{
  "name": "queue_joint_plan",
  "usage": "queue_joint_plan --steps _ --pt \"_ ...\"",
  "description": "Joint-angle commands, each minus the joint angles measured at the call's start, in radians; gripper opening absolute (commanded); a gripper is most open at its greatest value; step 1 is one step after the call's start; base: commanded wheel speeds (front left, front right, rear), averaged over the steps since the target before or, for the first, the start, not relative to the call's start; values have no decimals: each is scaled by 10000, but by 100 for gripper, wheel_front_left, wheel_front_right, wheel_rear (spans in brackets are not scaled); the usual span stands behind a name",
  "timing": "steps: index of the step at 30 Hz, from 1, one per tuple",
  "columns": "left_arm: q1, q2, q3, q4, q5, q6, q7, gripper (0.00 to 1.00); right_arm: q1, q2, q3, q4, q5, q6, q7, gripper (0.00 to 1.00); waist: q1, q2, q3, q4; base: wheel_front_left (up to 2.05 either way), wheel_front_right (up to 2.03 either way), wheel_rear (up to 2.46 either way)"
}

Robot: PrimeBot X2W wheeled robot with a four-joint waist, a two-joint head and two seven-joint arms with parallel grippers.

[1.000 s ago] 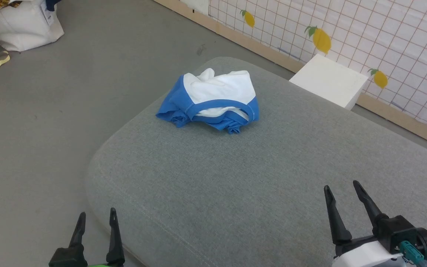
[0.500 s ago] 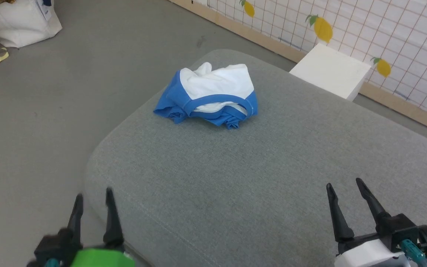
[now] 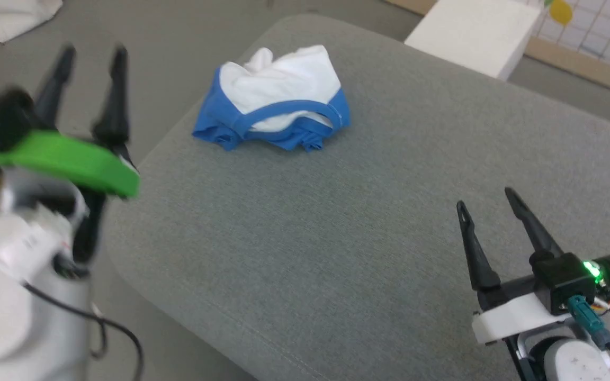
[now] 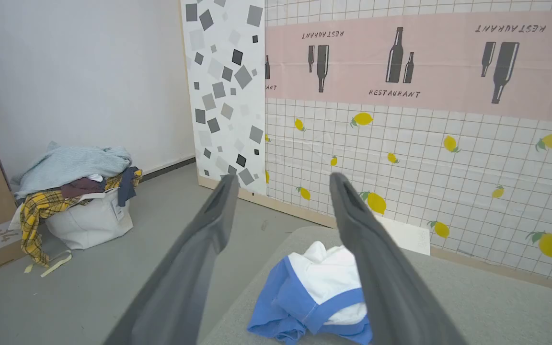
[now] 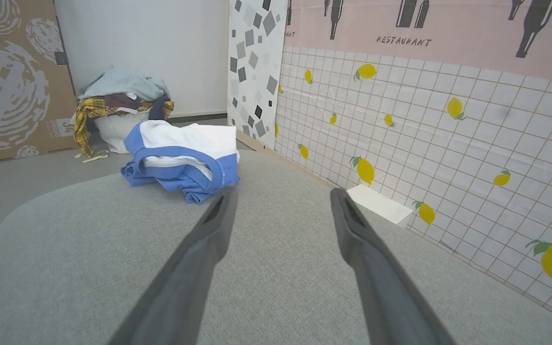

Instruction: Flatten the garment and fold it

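Approach step: shirt bunched, flattening not yet begun.
Shirt (image 3: 278, 100) crumpled at 12 o'clock near far edge of cushion (image 3: 337, 238). Left pincer (image 3: 93, 50) wide, empty, at 10; right pincer (image 3: 487, 196) wide, empty, at 3. Next, likely: reach for blue edges, spread flat.
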Motion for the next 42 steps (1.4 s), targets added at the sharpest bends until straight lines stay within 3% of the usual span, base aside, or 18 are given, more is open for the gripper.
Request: queue_joint_plan --steps 1,11,22,30,38,39,42 --pt "-663 373 59 336 -67 -141 186 100 -237 -8 79 -244 -143 -15 118 100 -1 0 992 -672 0 0 0" --pt "-3231 1892 -357 3111 -494 -577 801 100 -900 -10 542 -1680 -989 -15 861 100 -1 0 2901 -1880 0 0 0" --pt "-3770 3645 -2243 4510 -1352 -639 1262 100 -1408 -118 821 -2698 -1229 -15 1252 100 -1 0 4362 -2915 0 0 0" --pt "-4028 4248 -3479 5456 -1722 -641 1374 100 -1497 -135 751 -2954 -1269 -15 1298 100 -1 0 5107 -3301 0 0 0" --pt "-4116 4375 -4473 6699 -2257 -641 2011 100 -1588 -137 677 -3039 -1255 -15 1301 100 -1 0 5362 -3498 0 0 0" --pt "-4194 4454 -4572 6851 -2374 -641 1858 0 -1632 -131 652 -3016 -1241 -15 1291 100 -1 0 5342 -3525 0 0 0" --pt "-4320 4556 -4637 7000 -2531 -642 1433 0 -1684 -116 635 -2921 -1202 -15 1229 100 -1 0 5177 -3546 0 0 0"
